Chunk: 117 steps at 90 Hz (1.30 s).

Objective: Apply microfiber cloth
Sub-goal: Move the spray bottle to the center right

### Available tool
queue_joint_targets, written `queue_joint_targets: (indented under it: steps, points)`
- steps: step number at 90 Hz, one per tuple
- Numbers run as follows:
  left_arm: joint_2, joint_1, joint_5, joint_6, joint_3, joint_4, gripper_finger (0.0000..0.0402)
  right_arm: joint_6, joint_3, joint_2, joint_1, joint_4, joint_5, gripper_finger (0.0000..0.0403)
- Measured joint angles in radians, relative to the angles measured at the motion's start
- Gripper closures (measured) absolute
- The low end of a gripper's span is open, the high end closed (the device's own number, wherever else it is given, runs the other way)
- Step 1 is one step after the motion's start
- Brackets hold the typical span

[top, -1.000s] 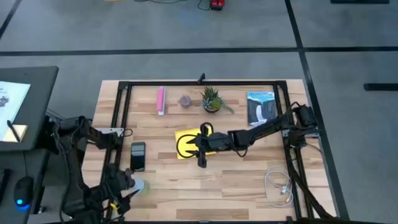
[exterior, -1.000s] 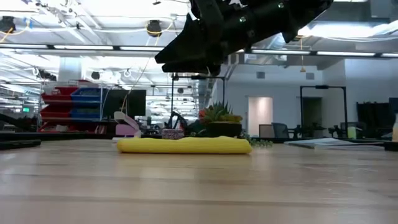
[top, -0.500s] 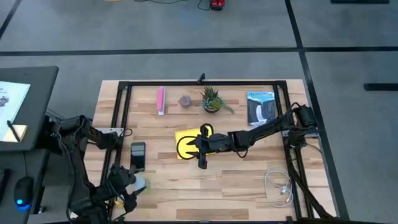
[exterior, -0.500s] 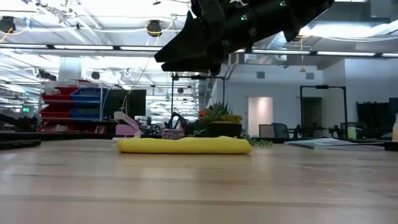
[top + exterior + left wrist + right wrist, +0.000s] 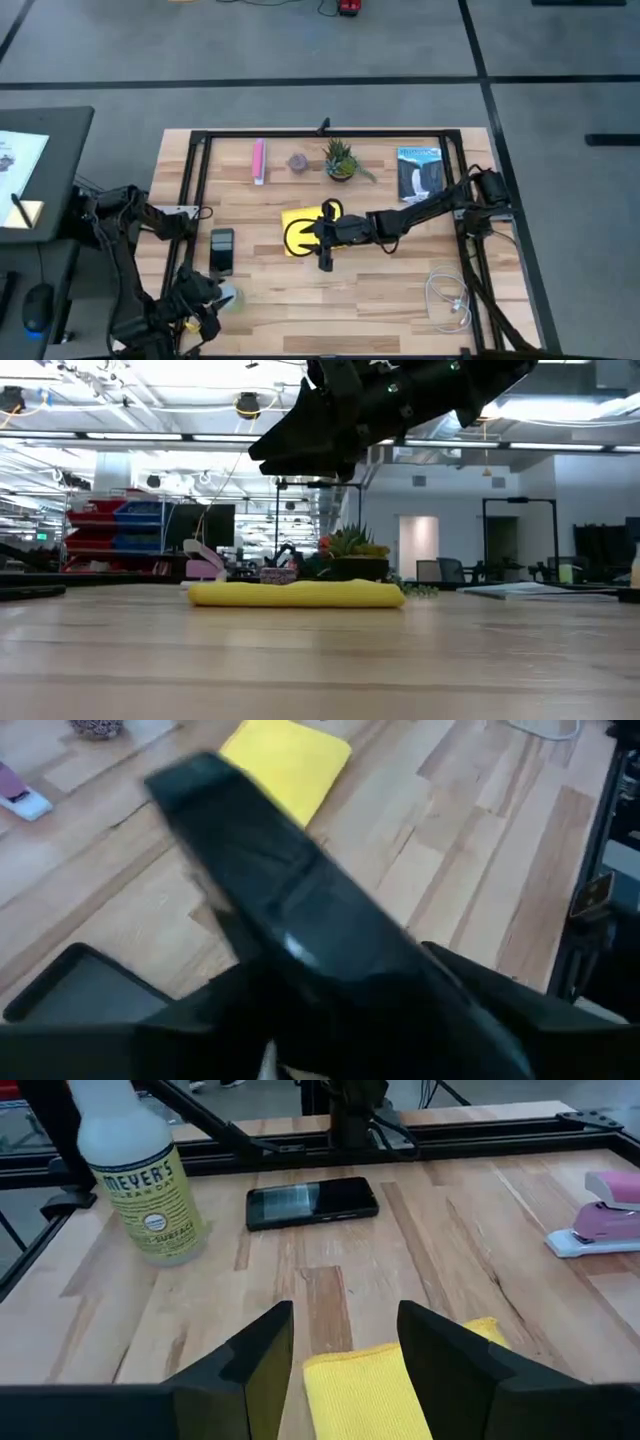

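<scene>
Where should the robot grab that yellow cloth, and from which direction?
Probably from above, at the microfiber cloth edge nearest the phone. It lies flat and folded on the table, with no handle, and the right gripper hangs open over that edge.

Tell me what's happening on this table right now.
The right gripper hangs open just above the yellow microfiber cloth, which lies flat mid-table, not yet gripped. Across the table from it lie the black phone and a spray bottle. The left arm is at the table's near left corner, around the bottle. A pink bar, a small plant and a booklet sit along the far side.
</scene>
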Motion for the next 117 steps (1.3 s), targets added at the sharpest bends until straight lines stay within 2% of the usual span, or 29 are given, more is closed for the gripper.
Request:
queue_joint_targets:
  steps: [9, 20, 31, 48, 63, 73, 84, 98, 108, 117]
  points:
    - [0.0, 0.028, -0.032, 0.006, 0.0, 0.026, 0.0293, -0.007, 0.0, -0.052, 0.008, -0.044, 0.002, 0.0233]
    - [0.0, 0.078, -0.088, 0.071, 0.001, 0.081, 0.0293, -0.007, 0.0, -0.153, 0.029, -0.182, 0.04, 0.0233]
    - [-0.005, 0.149, -0.124, 0.207, 0.002, 0.181, 0.0293, -0.007, 0.0, -0.273, 0.077, -0.331, 0.11, 0.0233]
    - [-0.012, 0.311, -0.172, 0.616, 0.038, 0.428, 0.0293, -0.016, 0.0, -0.444, 0.191, -0.471, 0.139, 0.0233]
    - [-0.012, 0.471, -0.166, 1.055, 0.052, 0.801, 0.0293, 0.05, 0.0, -0.558, 0.323, -0.635, 0.319, 0.0233]
    - [-0.012, 0.563, -0.091, 1.326, 0.052, 1.039, 0.0293, 0.131, 0.0, -0.605, 0.409, -0.745, 0.449, 0.0233]
    - [-0.011, 0.66, 0.042, 1.52, 0.052, 1.257, 0.0293, 0.225, 0.0, -0.622, 0.495, -0.846, 0.549, 0.0233]
    - [0.013, 0.772, 0.21, 1.599, 0.052, 1.393, 0.0293, 0.355, 0.0, -0.619, 0.587, -0.961, 0.623, 0.0233]
    - [0.084, 0.829, 0.333, 1.627, 0.052, 1.5, 0.0293, 0.448, 0.0, -0.617, 0.638, -1.028, 0.674, 0.0233]
    - [0.144, 0.857, 0.4, 1.641, 0.051, 1.599, 0.0293, 0.511, 0.0, -0.618, 0.682, -1.076, 0.727, 0.0233]
